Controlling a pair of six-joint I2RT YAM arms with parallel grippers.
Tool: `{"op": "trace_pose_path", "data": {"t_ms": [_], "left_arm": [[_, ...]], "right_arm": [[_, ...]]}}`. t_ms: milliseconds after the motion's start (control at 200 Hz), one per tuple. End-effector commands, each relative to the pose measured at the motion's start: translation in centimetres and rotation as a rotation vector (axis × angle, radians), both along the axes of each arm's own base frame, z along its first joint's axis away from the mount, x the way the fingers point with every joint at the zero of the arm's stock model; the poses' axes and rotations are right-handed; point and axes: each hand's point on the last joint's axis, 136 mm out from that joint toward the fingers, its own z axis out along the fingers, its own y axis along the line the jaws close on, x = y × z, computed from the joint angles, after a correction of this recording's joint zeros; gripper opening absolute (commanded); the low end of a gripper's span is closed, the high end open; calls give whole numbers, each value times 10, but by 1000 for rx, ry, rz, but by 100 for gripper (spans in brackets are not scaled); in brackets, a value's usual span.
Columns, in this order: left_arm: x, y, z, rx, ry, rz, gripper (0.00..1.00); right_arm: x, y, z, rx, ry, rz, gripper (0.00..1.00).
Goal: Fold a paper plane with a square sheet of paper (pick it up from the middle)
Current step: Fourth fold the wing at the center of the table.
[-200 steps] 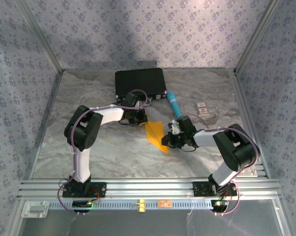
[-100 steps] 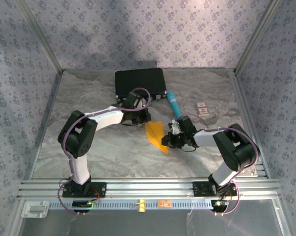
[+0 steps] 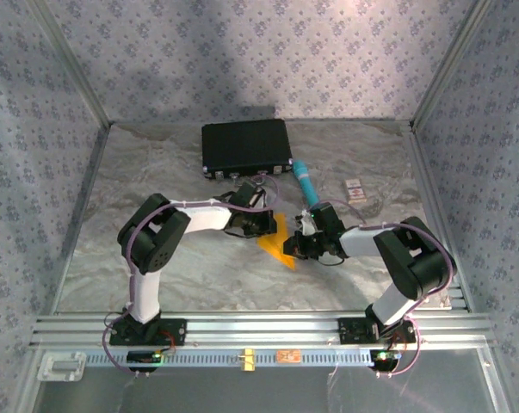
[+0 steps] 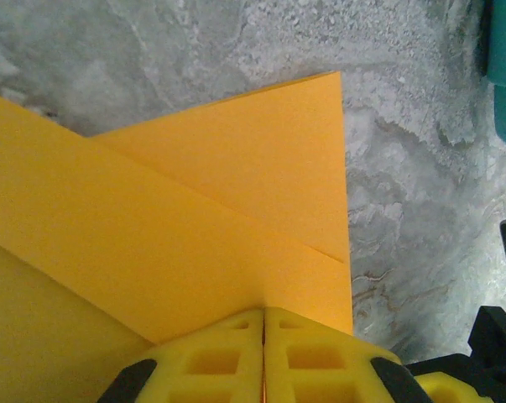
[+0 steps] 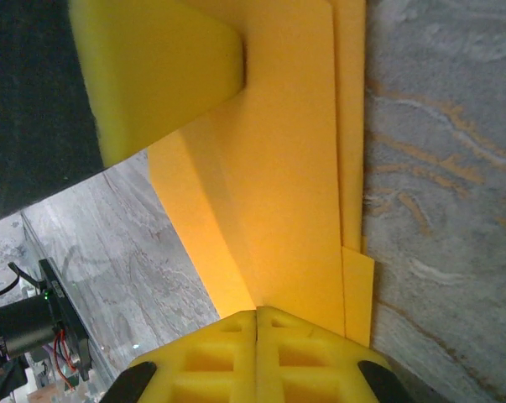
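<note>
The grey marbled desk [image 3: 199, 267] carries a flat rectangular black case [image 3: 246, 148] at its far side. Nearer the middle lies the thin orange-yellow sheet of paper [image 3: 276, 245], flat on the desk between the two arms. It is no longer a plain square: the left wrist view shows overlapping flaps with sharp diagonal edges [image 4: 236, 210], and the right wrist view shows stacked layers along one side [image 5: 294, 168]. It looks like a narrow dart, not a broad wedge, so I judge the early and narrowing folds done, with the wing folds left. A teal tube [image 3: 306, 181] lies just beyond the paper. The left tool [image 4: 263, 336] has its fingers pressed together on the paper, bearing down on a fold. The right tool [image 5: 257, 336], likewise pressed together, rests at the paper's opposite edge
</note>
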Motion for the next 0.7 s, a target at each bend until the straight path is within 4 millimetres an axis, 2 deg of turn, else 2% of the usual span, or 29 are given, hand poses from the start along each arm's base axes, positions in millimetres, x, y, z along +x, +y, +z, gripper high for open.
{"op": "trace_pose_path", "data": {"t_ms": [0, 160, 390, 540, 695], "left_arm": [[-6, 28, -35, 135, 36, 25, 8], [-12, 31, -40, 131, 48, 29, 8], [-11, 29, -38, 125, 47, 27, 8], [-11, 28, -38, 119, 46, 26, 8], [-11, 28, -38, 119, 49, 26, 7]], "right_arm": [[-28, -16, -16, -101, 111, 13, 0], [-14, -4, 8, -73, 55, 23, 0], [12, 15, 18, -59, 6, 17, 0], [22, 11, 0, -100, 13, -9, 0], [-4, -3, -24, -140, 107, 11, 0]]}}
